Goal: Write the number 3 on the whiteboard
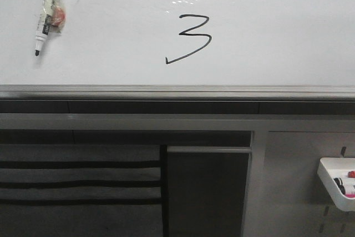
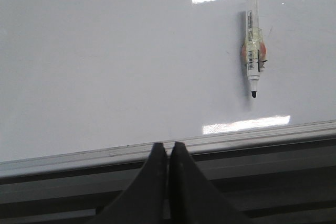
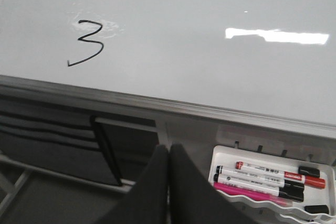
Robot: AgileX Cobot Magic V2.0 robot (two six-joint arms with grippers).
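Note:
A black hand-drawn number 3 [image 1: 191, 38] with a long tail sweeping lower left stands on the glossy whiteboard [image 1: 111, 4]; it also shows in the right wrist view [image 3: 87, 43]. A white marker [image 1: 47, 16] with its black tip down sticks to the board at the upper left, also in the left wrist view [image 2: 252, 45]. My left gripper [image 2: 168, 145] is shut and empty, below the board's grey edge strip [image 2: 236, 137]. My right gripper [image 3: 168, 148] is shut and empty, below the board's edge, next to the tray. Neither gripper shows in the front view.
A small white plastic tray [image 3: 273, 211] with several markers (red, black, pink) hangs below the board at the right, also in the front view [image 1: 333, 184]. A dark panel [image 1: 208, 190] and slatted grey surface [image 1: 77, 184] lie below the board's edge strip [image 1: 177, 90].

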